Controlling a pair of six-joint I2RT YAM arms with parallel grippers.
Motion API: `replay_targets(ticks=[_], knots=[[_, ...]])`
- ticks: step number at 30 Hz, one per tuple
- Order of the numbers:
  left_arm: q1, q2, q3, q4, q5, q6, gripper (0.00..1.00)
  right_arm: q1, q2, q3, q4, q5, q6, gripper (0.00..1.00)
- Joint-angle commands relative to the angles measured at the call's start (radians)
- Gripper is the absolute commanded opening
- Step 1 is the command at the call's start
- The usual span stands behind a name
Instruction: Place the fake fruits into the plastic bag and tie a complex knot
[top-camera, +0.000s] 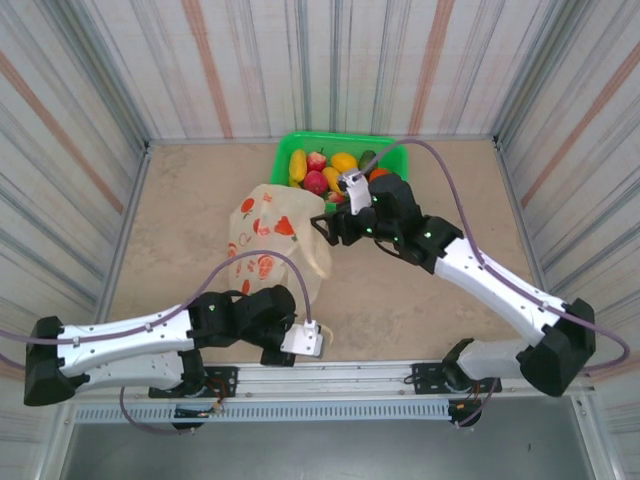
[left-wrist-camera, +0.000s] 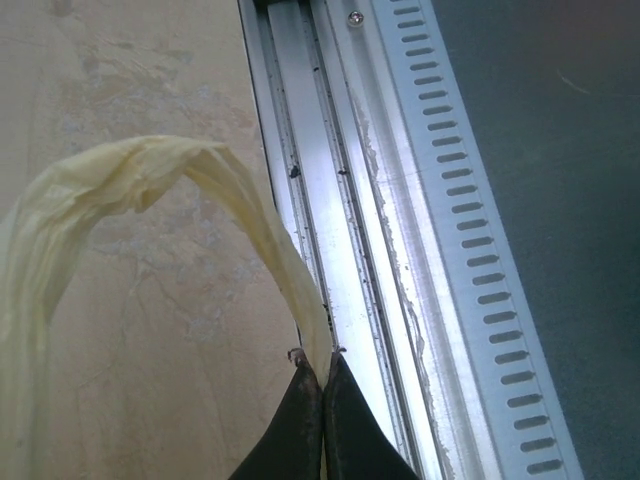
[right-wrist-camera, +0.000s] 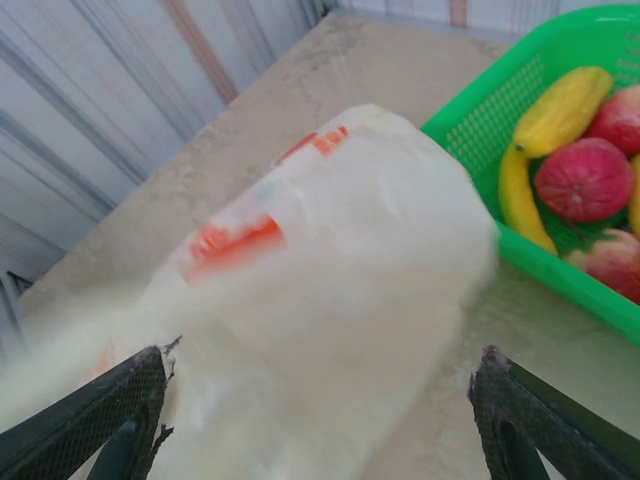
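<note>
Left gripper (left-wrist-camera: 322, 365) was clamped fully shut on one loop handle (left-wrist-camera: 245, 205) of the plastic bag (top-camera: 272, 225), down by the near rail (left-wrist-camera: 340, 200). The bag billowed above the table between that pinch and the green basket (top-camera: 335, 138). Right gripper (right-wrist-camera: 320, 395) was wide open, a finger either side of the bag's upper film, gripping nothing. The fake fruits (top-camera: 316, 182) sat in the basket; couldn't tell through the print whether any were bagged. My read: you were opening the mouth. You needed one layer near the rim, not both walls, then a firm close and a lift away from the left pinch so the mouth gaped toward the basket. Thin film slips, so a deep bite was worth it.
</note>
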Motion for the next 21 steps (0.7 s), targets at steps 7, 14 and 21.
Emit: replay_targets(ticks=[7,14,21], knots=[[-0.001,-0.178,-0.006,0.044,-0.302,-0.046,0.0,-0.033,-0.045,-0.084,-0.021,0.118,0.002,0.81],[0.147,-0.311,-0.054,0.176,-0.181,-0.073,0.0,-0.028,-0.19,-0.282,-0.062,0.025,0.064,0.88],[0.16,-0.285,-0.058,0.16,-0.166,-0.072,0.0,0.016,-0.118,-0.381,-0.013,0.021,0.096,0.95]])
